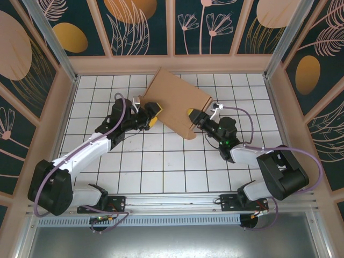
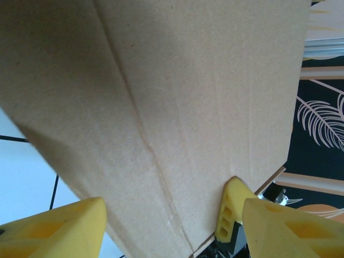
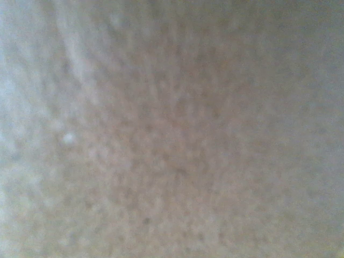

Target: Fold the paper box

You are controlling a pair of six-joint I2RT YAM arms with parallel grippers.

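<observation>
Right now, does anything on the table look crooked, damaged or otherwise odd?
Only the cardboard box, which sits diagonal to the tile lines of the table, between the left gripper and the right gripper. I see creases but no tears.

White tiled table (image 1: 161,161) with dark grid lines; far and side walls (image 1: 145,32) dark teal, gold-and-pink plant motifs.

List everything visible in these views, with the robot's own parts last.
Plain brown cardboard paper box: one, brown, far middle of the table, between both grippers.
White tiled table: one, white with dark grid lines, under everything.
Patterned wall panels: several, dark teal with peach leaf shapes, around the table.
Metal rail: one, silver, near edge.
Left gripper: one, yellow fingers, open, box's left edge.
Right gripper: one, at the box's near right corner, state unclear.
</observation>
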